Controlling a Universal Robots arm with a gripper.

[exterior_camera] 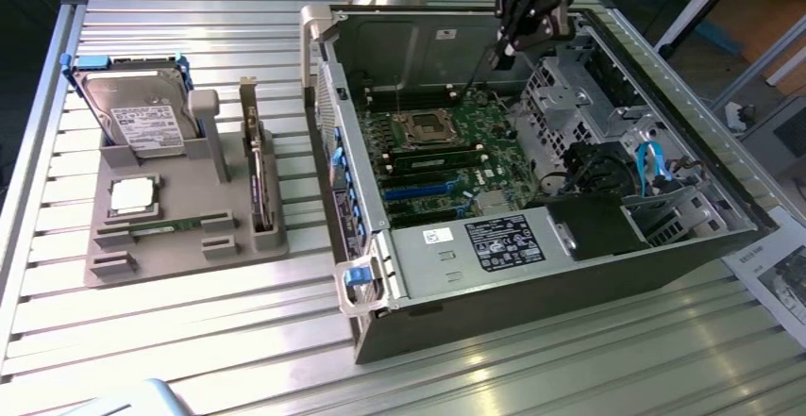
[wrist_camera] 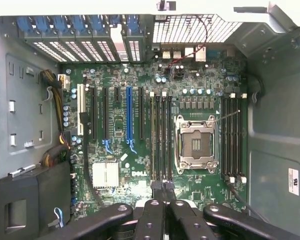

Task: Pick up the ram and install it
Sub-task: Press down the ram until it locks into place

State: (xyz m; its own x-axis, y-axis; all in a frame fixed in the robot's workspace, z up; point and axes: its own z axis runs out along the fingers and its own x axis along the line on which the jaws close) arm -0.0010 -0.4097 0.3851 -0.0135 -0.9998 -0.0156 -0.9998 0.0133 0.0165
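Observation:
A ram (exterior_camera: 174,225), a thin green stick, stands on its long edge in the grey holder (exterior_camera: 240,246) on the exterior view's left. A second green stick (exterior_camera: 435,158) appears seated in a slot beside the processor socket (exterior_camera: 418,128) inside the open computer case (exterior_camera: 529,274). In the wrist view it shows as an olive strip (wrist_camera: 152,135) left of the socket (wrist_camera: 195,145). My gripper (exterior_camera: 504,58) hangs above the rear of the case, over the motherboard. Its black fingers (wrist_camera: 155,210) are pressed together with nothing between them, and the gripper (wrist_camera: 163,189) points at the end of the memory slots.
The holder also carries a hard drive (exterior_camera: 139,114), a square silver processor (exterior_camera: 132,194) and an upright expansion card (exterior_camera: 259,180). Drive cages and blue cables (exterior_camera: 648,166) fill the case on the exterior view's right. Case walls surround the board. The slatted metal table (exterior_camera: 189,341) lies around.

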